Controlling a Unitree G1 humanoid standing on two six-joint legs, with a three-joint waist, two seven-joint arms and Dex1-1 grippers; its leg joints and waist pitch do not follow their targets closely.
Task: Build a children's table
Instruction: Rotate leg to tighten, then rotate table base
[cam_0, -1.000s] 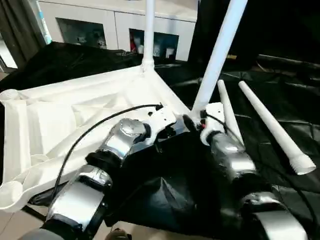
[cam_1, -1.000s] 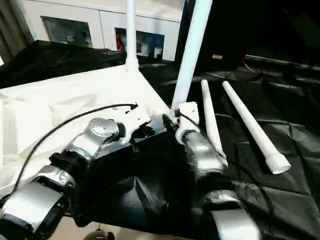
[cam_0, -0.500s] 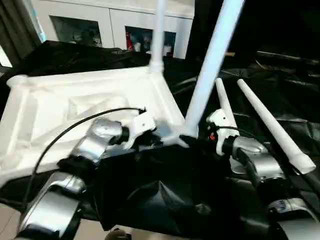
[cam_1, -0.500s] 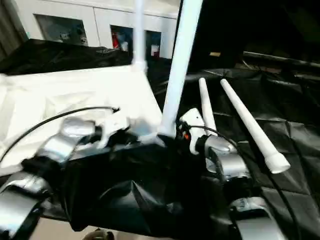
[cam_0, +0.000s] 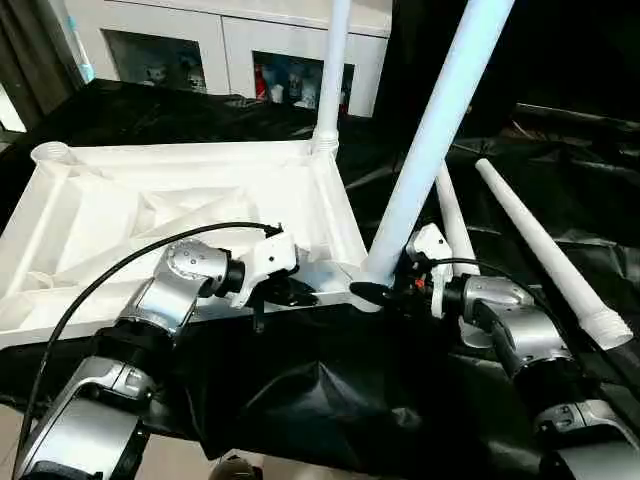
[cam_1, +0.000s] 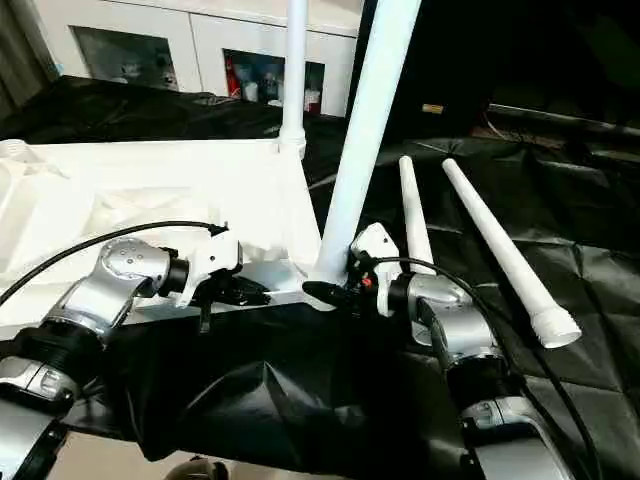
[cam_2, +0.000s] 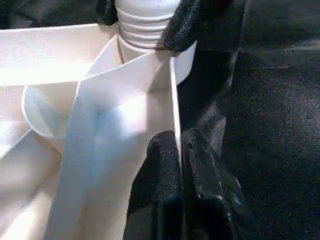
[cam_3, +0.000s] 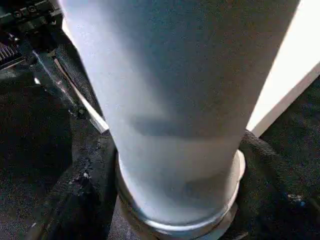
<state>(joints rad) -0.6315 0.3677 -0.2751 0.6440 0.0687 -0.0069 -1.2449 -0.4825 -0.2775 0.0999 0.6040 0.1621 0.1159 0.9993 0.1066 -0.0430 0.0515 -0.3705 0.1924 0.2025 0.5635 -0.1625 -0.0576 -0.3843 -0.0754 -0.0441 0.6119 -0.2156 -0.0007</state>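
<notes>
Children's table top (cam_0: 180, 215), a white ribbed plastic rectangle, lies underside-up on the black-draped table (cam_0: 340, 400). Two tapered white legs stand in sockets: the far leg (cam_0: 332, 70) at twelve o'clock and the near leg (cam_0: 430, 150) at the nearest corner. Two loose white legs (cam_0: 545, 250) lie at three o'clock on the cloth. The left gripper (cam_2: 180, 165) has its fingers pressed together on the top's thin side wall, steadying it. The right gripper (cam_0: 385, 293) has its fingers around the near leg's threaded base; whether they grip it I cannot tell. The step seems to be seating this leg; next probably comes twisting it tight, then fetching a loose leg.
</notes>
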